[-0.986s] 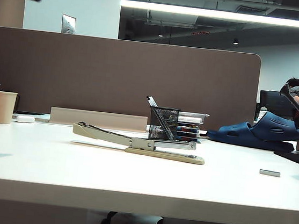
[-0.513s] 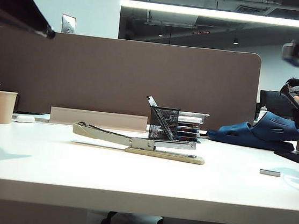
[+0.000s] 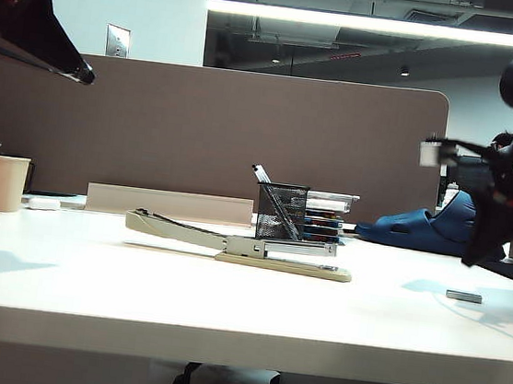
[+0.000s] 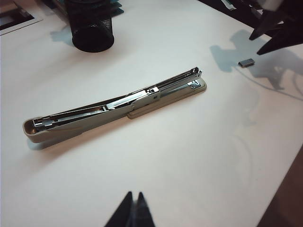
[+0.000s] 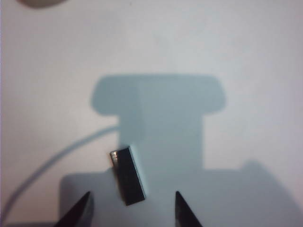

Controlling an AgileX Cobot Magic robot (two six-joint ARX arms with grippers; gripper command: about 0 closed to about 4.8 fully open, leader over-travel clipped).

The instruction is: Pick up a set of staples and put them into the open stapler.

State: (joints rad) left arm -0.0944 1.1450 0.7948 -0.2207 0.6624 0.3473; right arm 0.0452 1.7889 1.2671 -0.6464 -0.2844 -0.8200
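**Right gripper partly open above the staples, nothing held**

The white table (image 3: 225, 309) carried the stapler (image 3: 237, 243), which lay open near the middle, its long arm folded back and the metal channel bare. The right gripper (image 5: 132, 208) hung over the table's right side with its fingers (image 5: 78, 210) partly open and empty. The set of staples (image 5: 127, 176) lay flat on the table between them, touched by neither, well apart from the stapler. The left gripper (image 4: 133, 210) hovered high over the table's left side, its tips pressed together, gripping nothing, clear of the stapler below.
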